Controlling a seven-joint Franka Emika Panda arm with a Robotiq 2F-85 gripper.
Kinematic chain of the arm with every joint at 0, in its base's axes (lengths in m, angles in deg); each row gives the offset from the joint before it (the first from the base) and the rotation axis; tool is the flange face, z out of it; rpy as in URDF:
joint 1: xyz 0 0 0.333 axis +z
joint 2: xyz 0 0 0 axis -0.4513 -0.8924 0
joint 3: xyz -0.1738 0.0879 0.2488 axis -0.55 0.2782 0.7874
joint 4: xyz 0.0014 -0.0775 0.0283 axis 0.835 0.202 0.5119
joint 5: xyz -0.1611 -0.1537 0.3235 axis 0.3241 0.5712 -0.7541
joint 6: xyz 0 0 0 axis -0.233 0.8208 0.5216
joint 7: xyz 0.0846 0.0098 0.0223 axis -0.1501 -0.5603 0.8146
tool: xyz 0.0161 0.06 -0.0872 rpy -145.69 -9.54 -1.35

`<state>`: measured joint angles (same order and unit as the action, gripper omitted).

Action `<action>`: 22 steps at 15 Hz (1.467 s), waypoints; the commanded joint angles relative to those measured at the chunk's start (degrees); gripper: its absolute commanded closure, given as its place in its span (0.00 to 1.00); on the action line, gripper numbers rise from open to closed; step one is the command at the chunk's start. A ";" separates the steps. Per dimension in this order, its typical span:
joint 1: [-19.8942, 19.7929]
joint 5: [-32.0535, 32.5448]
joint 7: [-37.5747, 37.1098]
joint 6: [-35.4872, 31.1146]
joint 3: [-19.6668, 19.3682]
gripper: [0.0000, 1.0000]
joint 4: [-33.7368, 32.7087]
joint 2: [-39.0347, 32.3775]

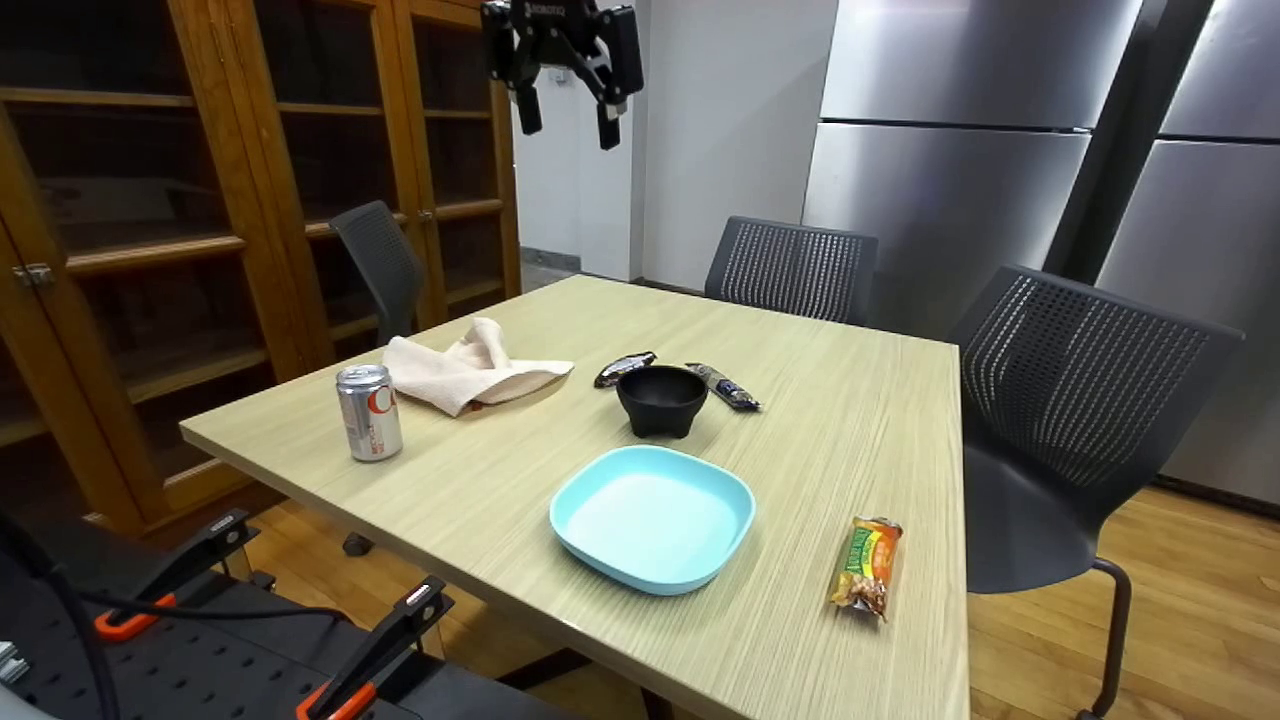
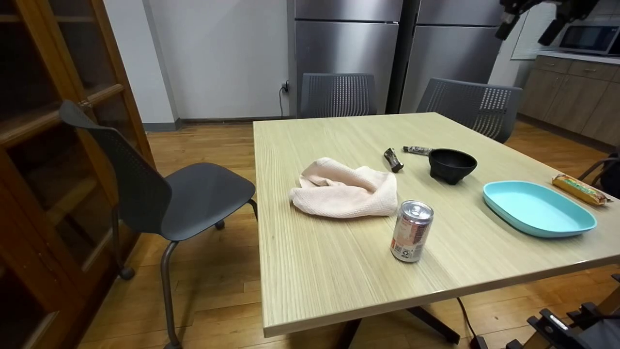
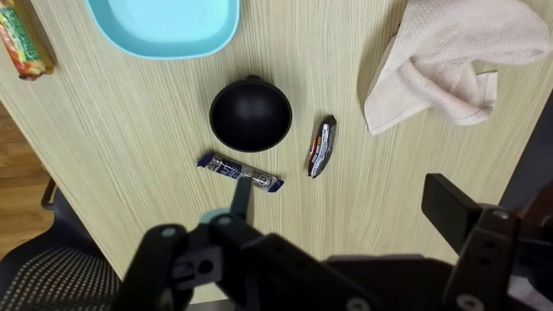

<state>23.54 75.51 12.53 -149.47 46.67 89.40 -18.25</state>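
Nut bar (image 3: 231,168) slants down-right in wrist view.

I get only the lower end of the gripper (image 1: 569,128) in both exterior views; the top edge crops the rest. In my wrist view, one blurred finger (image 3: 241,198) covers a bit of the nut bar (image 3: 227,166), and the view's borders cut off the blue plate (image 3: 168,26), the pink towel (image 3: 458,65) and, near an edge of the table (image 3: 129,129), the granola bar (image 3: 23,43). I can't read the fine print on the dark wrapper (image 3: 322,147).
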 commanded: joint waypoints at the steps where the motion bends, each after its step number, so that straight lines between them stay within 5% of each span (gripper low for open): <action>1: 1.02 -2.51 1.36 -0.59 0.83 0.00 -12.26 -14.71; 12: 1.51 -0.33 -11.12 -1.30 2.15 0.00 -35.25 -42.72; 17: 3.05 3.20 -19.43 0.29 0.13 0.00 -40.54 -50.12; 18: 1.55 1.47 -15.58 -1.75 1.84 0.00 -36.60 -47.20; 22: 1.95 2.16 -17.36 -1.73 1.11 0.00 -38.75 -49.89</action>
<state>25.85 77.43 -4.72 -151.31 47.42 50.75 -68.16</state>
